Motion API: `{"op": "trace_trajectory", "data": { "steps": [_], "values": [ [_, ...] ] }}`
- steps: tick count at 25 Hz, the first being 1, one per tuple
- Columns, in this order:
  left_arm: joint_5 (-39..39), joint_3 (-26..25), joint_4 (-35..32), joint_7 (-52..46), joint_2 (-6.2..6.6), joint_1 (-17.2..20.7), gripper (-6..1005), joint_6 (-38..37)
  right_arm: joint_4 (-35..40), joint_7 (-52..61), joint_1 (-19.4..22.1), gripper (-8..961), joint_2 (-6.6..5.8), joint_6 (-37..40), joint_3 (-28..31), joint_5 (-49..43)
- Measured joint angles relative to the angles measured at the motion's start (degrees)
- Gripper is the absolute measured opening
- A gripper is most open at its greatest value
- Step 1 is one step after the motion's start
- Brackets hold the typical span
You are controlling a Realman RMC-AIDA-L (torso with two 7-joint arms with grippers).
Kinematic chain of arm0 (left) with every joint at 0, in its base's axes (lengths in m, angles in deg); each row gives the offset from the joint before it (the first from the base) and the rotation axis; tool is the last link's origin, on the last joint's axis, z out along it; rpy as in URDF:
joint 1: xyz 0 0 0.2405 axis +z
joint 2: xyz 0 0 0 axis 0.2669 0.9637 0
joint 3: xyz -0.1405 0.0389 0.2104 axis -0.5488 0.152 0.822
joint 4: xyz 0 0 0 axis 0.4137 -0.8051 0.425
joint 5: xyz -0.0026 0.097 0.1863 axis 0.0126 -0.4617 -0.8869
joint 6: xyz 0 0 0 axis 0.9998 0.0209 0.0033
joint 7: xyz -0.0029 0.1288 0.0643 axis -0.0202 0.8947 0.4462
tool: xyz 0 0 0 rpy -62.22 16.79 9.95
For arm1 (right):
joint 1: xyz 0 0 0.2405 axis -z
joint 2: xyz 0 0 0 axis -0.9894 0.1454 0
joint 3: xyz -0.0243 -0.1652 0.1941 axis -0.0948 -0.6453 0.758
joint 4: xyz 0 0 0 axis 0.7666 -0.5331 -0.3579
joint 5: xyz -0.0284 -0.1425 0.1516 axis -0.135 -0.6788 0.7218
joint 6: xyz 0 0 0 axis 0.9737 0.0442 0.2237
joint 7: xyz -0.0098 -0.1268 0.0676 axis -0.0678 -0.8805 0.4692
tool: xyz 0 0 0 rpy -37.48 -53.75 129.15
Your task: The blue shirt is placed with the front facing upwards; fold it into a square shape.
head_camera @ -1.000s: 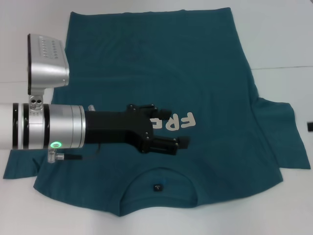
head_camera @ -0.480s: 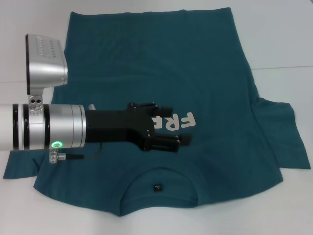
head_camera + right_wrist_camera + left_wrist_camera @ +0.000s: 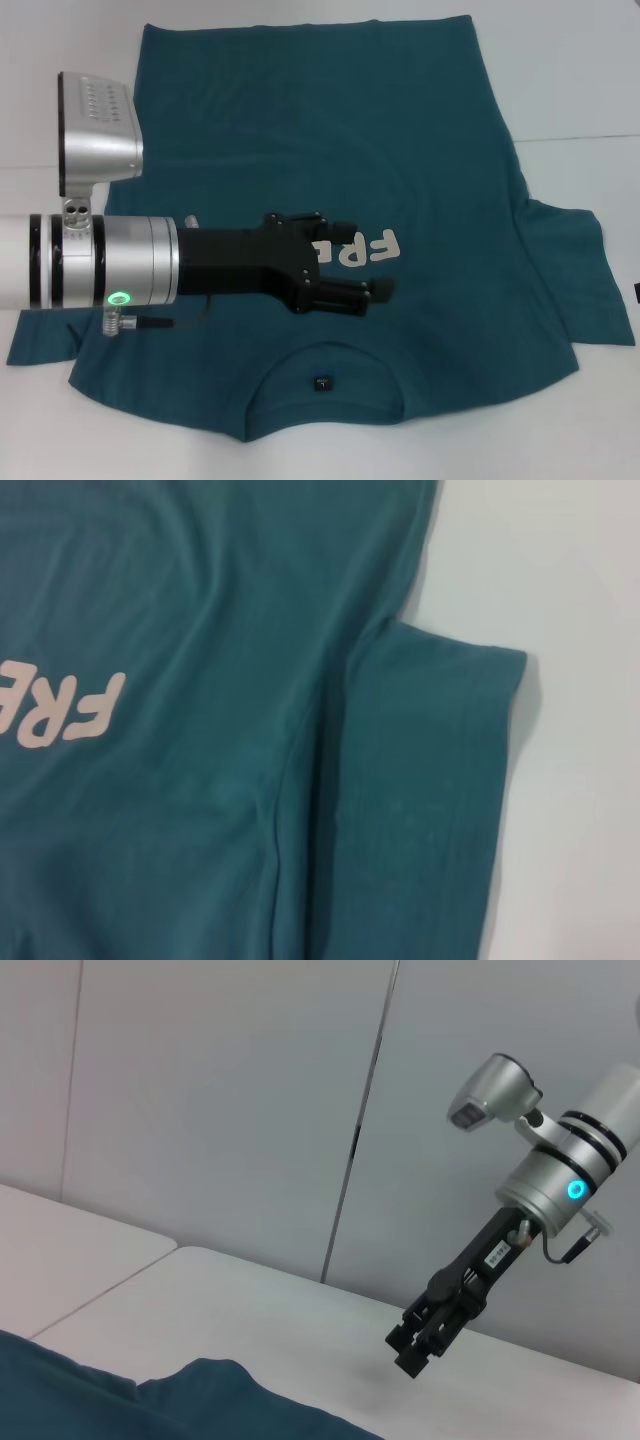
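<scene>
The head view looks steeply down from above on the shirt (image 3: 330, 160), spread on the table (image 3: 570, 80) with its collar nearest the camera, and the left gripper (image 3: 362, 260) reaches across it from the left. The left wrist view looks low and level across the table toward a wall, catching a corner of shirt and, farther off, the right gripper (image 3: 420, 1340). The right wrist view looks straight down from close above the right sleeve and the letters (image 3: 60, 708), which the head view shares.
</scene>
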Motion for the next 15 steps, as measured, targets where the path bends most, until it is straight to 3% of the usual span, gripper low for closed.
{"op": "trace_trajectory", "data": {
  "steps": [15],
  "values": [
    [-0.2, 0.1, 0.0, 0.2, 0.33, -0.2, 934, 0.5, -9.1, -0.6, -0.6, 927, -0.71, -7.9, -0.4, 0.6]
  ]
}}
